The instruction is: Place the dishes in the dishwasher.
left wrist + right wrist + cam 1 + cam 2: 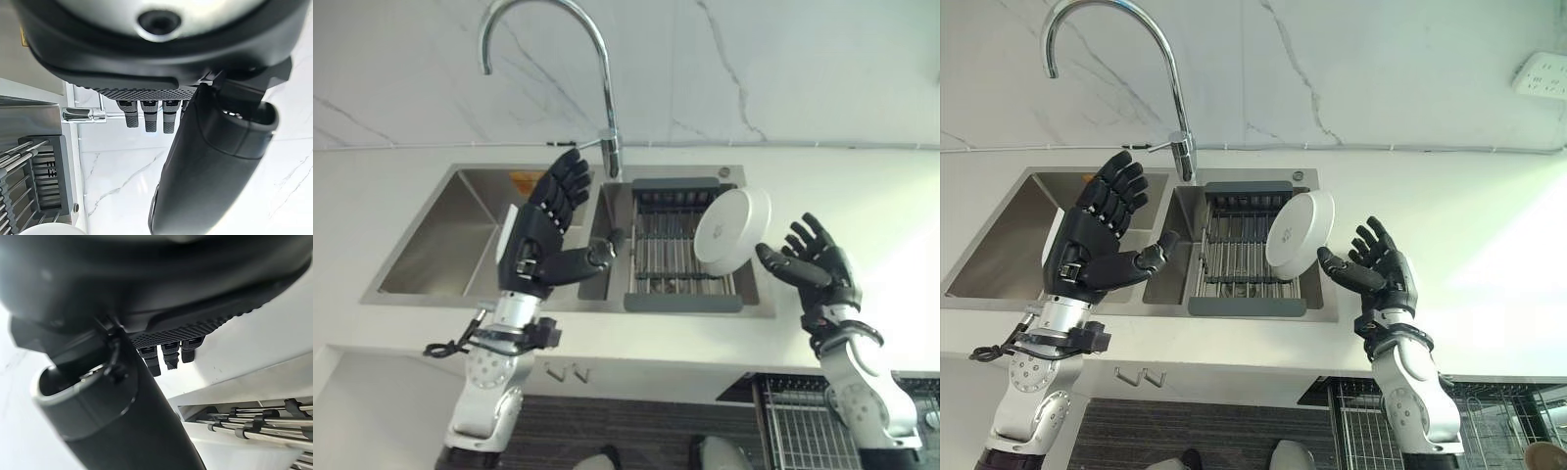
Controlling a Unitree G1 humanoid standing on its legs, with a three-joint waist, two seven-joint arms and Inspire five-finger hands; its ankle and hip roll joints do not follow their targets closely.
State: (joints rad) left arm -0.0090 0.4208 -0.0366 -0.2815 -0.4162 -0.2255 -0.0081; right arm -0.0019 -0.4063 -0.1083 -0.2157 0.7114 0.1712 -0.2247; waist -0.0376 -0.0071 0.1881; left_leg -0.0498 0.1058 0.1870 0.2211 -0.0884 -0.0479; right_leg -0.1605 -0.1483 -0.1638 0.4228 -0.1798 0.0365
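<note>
- Where the drying rack (683, 245) sits in the sink (440, 240), I see the white plate (732, 230) tilted up on edge over the rack's right end, its underside facing me.
- My right robot hand (818, 264) is just right of the plate, fingers spread and straight; the thumb reaches toward the plate's lower edge, and I cannot tell whether it touches.
- My left robot hand (548, 230) is raised over the divide between the sink's left basin and the rack, well apart from the plate, fingers straight and apart, thumb pointing at the rack, holding nothing.
- The tall curved faucet (597, 78) rises behind the rack, at the sink's back rim.
- The white surface (862, 196) surrounds the sink.
- Below the surface's front edge, right of the sink, I see a wire dishwasher rack (803, 421).
</note>
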